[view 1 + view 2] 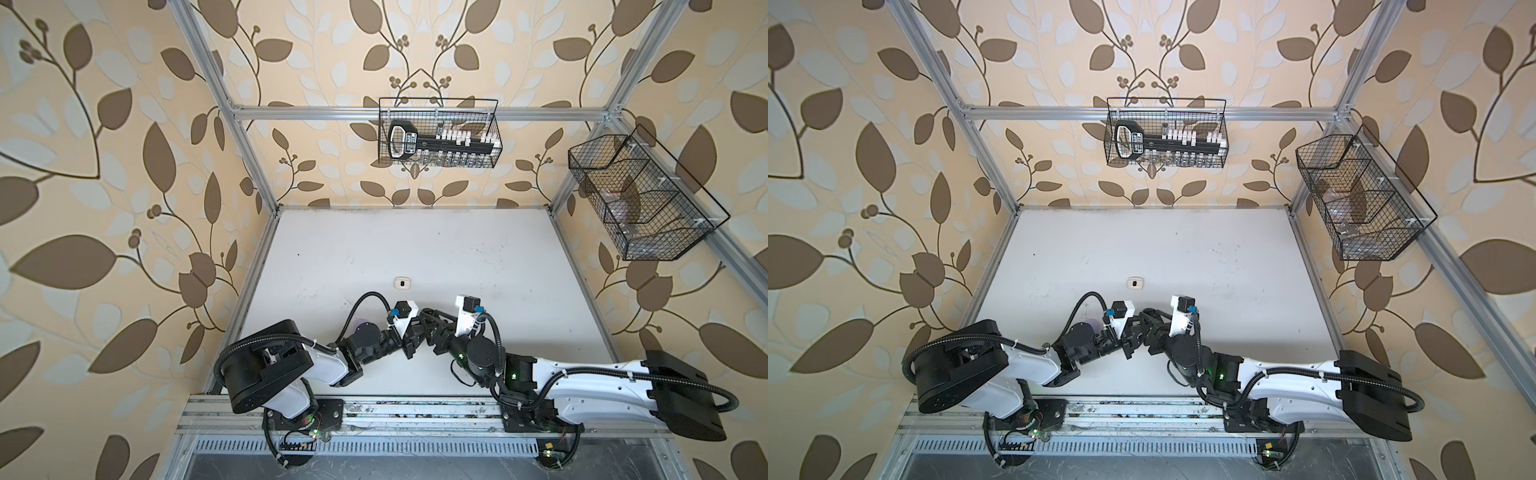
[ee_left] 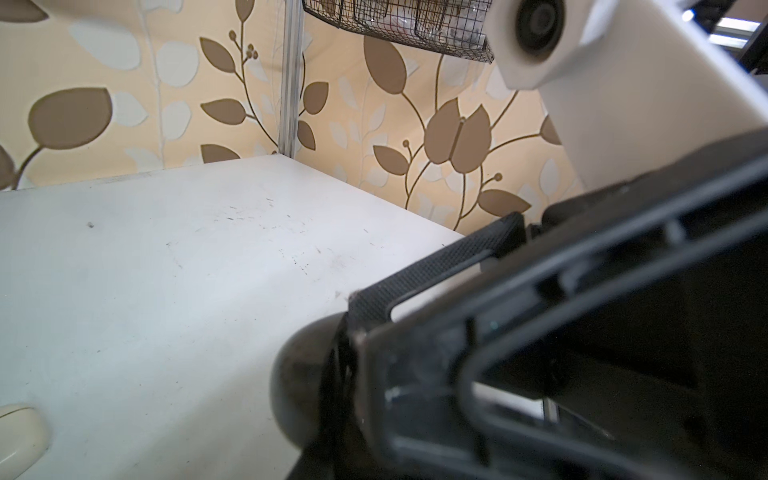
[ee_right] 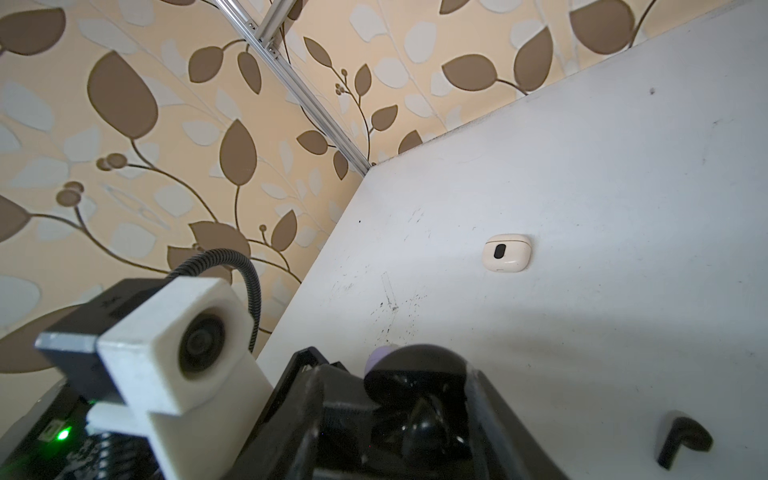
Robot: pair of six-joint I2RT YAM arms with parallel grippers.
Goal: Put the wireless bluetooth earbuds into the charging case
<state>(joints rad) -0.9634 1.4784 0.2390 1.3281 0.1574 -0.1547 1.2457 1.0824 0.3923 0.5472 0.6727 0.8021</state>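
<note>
- My left gripper [image 1: 412, 340] clamps the black case [image 2: 299, 374]; right gripper [image 1: 430, 328] state unclear.
- Loose black earbud [image 3: 681, 440] lies beside them.
- Scuffed white table [image 1: 415, 249], white case [image 1: 402, 283] near the middle, leaf wallpaper [image 1: 124, 166].

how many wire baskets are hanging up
2. The back basket hangs at the rear, a black tool inside; the side basket hangs on the right. None looks hidden.

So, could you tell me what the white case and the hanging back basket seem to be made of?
The white case looks like smooth moulded plastic, semi-gloss: rounded edges, soft sheen. The back basket seems thin metal wire with a black coating, judging by its rigid fine grid; finish type unclear.
</note>
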